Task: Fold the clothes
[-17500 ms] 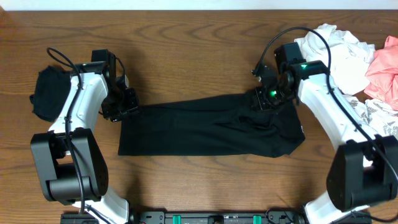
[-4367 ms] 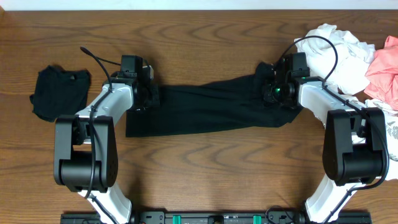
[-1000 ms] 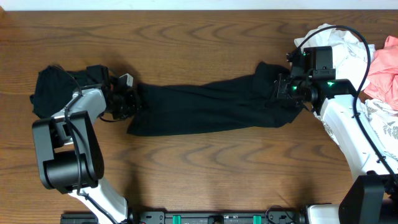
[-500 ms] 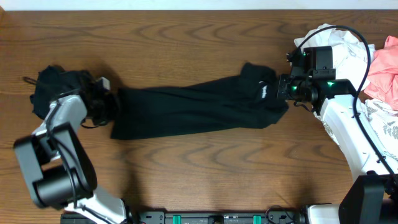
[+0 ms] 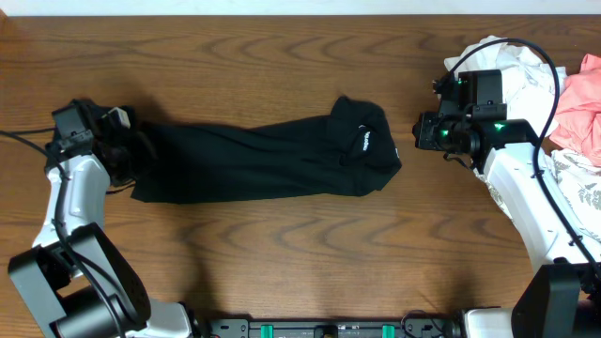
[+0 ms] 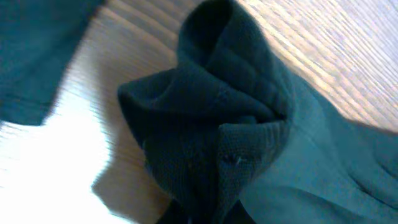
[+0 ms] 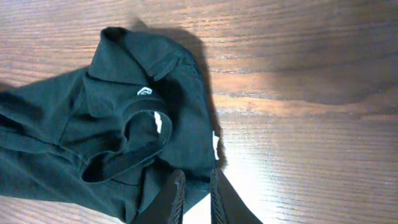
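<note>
Overhead, top: the black top (image 5: 254,164) lies stretched along the wooden surface (image 5: 282,56), its collar end to the right.
Overhead, left gripper (image 5: 131,155): at the top's left end, with cloth bunched against it.
Overhead, right gripper (image 5: 423,131): just beside the collar end, not touching it.
Overhead, pile: white garment (image 5: 512,80), coral-pink garment (image 5: 582,99) and leaf-print garment (image 5: 575,178) sit at the far right.
Left wrist: clamped on a bunched fold of the top; the fingers are mostly hidden.
Right wrist: fingers slightly apart and holding nothing, over the top's edge; a white tag (image 7: 158,122) shows at the cloth's right edge.
</note>
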`<action>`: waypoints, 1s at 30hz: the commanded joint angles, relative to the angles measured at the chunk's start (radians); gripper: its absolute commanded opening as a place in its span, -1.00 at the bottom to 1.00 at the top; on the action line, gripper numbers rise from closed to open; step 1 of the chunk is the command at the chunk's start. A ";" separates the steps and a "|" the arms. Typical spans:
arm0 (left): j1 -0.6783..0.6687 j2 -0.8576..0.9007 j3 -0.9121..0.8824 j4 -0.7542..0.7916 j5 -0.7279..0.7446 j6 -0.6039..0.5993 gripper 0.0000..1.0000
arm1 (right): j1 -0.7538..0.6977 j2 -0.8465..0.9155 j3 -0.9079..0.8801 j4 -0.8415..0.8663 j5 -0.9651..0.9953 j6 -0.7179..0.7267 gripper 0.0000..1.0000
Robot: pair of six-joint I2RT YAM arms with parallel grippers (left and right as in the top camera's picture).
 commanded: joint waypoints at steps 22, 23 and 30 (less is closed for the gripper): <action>-0.610 0.049 0.033 0.058 -0.207 -0.093 -0.81 | -0.011 -0.011 0.012 -0.017 -0.002 -0.013 -0.74; -0.616 0.057 0.033 0.068 -0.207 -0.108 -0.80 | -0.011 -0.011 0.012 -0.020 -0.002 -0.013 -0.74; -0.625 0.086 0.033 0.104 -0.206 -0.132 -0.75 | -0.011 -0.011 0.012 -0.031 -0.002 -0.013 -0.74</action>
